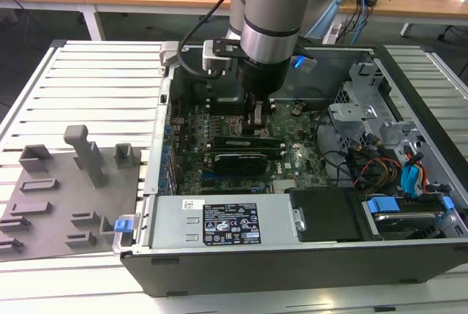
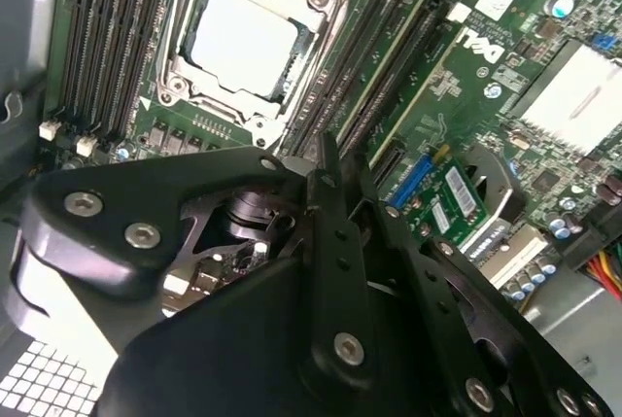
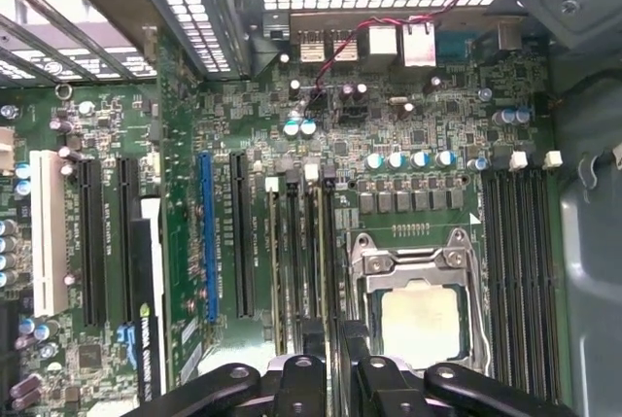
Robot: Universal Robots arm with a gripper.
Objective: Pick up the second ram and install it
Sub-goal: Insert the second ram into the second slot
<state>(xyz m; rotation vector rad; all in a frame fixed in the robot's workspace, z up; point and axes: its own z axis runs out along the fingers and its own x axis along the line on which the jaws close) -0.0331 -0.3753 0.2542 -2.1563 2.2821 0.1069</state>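
The gripper reaches down into the open computer case, right over the memory slots beside the processor socket, likely to press a module home. Its fingers look closed on the second ram, a thin board standing edge-on in a slot.

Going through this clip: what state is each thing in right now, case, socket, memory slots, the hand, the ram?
Computer case: lying flat, side open.
Processor socket: frame shut, processor seated, no cooler on it.
Four black slots by the case wall: empty.
Hand: down inside the case, at the slots on the socket's other side.
Second ram: cannot tell whether seated; the hand covers that spot.
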